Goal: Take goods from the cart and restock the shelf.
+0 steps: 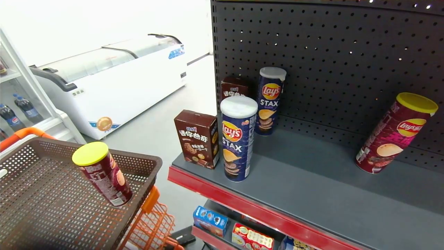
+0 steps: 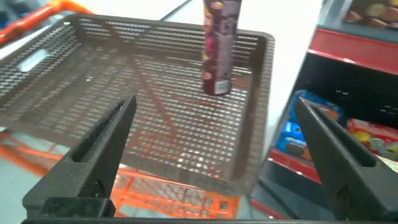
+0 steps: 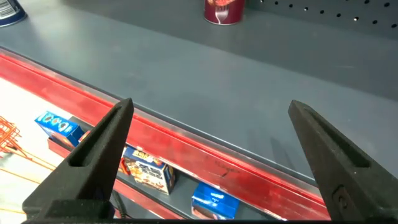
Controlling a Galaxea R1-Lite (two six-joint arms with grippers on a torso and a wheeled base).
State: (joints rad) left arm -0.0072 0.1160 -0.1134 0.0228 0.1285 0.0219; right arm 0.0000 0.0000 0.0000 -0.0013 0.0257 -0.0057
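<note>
Beside the shelf (image 1: 312,180), the cart basket (image 1: 152,166) is holding one upright yellow-lidded can (image 1: 104,175). The left gripper (image 2: 214,104), spread wide, is facing it and should be closing squarely at mid-body. The right gripper (image 3: 211,107) is hanging wide over the shelf's lip.

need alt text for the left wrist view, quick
The open left claw hangs above a brown mesh cart basket holding one standing maroon chip can. Beside the cart, a red-edged shelf has colourful snack boxes on its lower level.
</note>
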